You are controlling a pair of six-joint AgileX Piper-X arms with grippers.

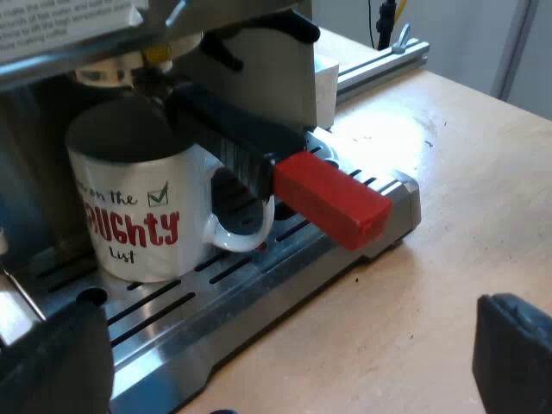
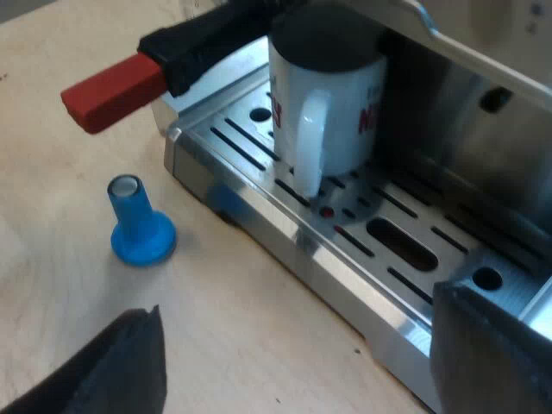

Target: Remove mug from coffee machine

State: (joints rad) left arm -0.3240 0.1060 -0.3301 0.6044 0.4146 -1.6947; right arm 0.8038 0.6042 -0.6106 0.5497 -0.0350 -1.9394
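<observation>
White ceramic is seen upright on the drip tray [image 1: 259, 302]: the mug [image 1: 138, 207] is stood beneath the locked holder [image 1: 332, 200], whose red end juts out beside it. Nothing of the task is judged done; grasp, lift and withdrawal are all left. Its long axis is set vertical, mouth up, its loop turned outward toward the tray's edge. The left gripper [image 1: 285, 358] and right gripper [image 2: 302, 362] are spread wide and empty, short of the tray.

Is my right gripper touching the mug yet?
Apart. The right wrist view shows the right gripper open, with bare drip tray slats plainly between it and the mug.
</observation>
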